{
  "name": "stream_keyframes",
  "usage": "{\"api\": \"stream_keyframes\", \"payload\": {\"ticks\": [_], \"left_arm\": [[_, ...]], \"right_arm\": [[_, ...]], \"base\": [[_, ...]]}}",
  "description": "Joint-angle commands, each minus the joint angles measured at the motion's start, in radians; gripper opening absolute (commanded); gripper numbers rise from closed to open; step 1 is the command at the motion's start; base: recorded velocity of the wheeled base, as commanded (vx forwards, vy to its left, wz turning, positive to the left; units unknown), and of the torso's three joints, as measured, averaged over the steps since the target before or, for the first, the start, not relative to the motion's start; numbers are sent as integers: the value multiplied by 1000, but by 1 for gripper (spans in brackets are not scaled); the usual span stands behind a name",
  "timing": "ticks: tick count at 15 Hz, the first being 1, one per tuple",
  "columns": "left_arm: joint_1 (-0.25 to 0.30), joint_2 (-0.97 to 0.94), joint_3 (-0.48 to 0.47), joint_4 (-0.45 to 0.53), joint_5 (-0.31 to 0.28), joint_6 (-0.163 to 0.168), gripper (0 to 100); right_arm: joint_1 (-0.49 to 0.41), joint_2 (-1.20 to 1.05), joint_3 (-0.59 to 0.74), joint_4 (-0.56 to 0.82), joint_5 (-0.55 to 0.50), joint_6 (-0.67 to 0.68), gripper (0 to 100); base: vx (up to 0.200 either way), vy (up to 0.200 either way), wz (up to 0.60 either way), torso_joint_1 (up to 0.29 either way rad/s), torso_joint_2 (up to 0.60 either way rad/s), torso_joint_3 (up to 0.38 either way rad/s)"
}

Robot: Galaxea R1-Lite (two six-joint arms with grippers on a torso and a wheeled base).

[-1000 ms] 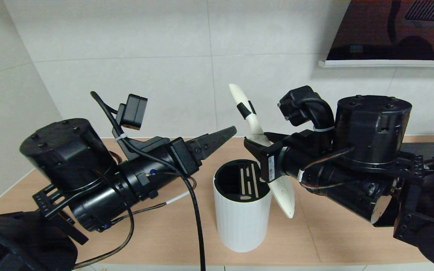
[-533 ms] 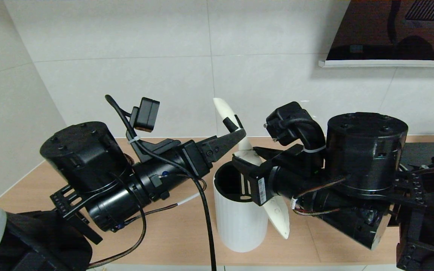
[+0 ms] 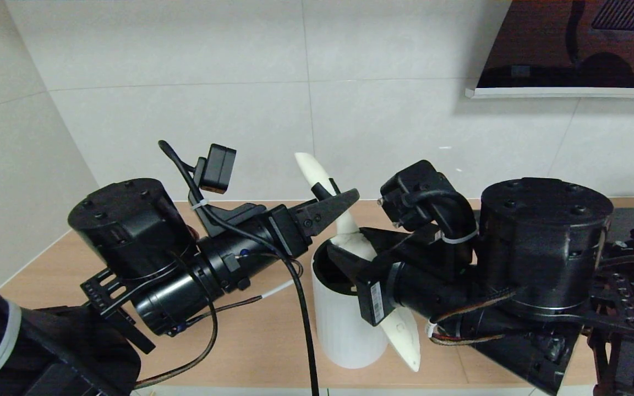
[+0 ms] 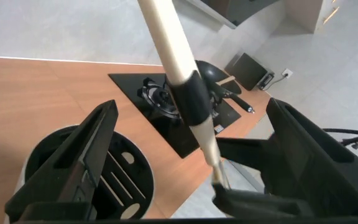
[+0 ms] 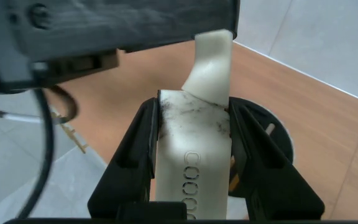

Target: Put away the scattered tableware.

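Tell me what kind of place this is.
Most likely a kitchen: a dark range hood hangs on the white tiled wall, a black gas hob sits in the wooden countertop, and a white utensil holder stands on it.

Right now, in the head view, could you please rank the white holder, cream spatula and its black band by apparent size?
1. white holder
2. cream spatula, longer but slimmer, so unsure
3. black band, clearly smallest
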Motion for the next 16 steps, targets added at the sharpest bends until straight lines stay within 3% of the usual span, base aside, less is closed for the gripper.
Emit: {"api": "stream_keyframes", "payload": {"ticks": [1,7,8,16], "left_arm": [[0,1,3,-11,0,0,100],[-1,-1,6,-13,2,2,100],[-3,-2,6,-13,5,2,0],[-3,-9,15,-19,-5,0,0]], "right_arm": [[27,8,10,-2,1,1,0],[28,8,18,-15,1,1,0],[28,10,20,-22,1,-1,0],[28,11,24,-51,0,-1,0]], "base": [[0,0,0,0,0,0],[0,0,0,0,0,0],[0,0,0,0,0,0],[0,0,0,0,0,0]]}}
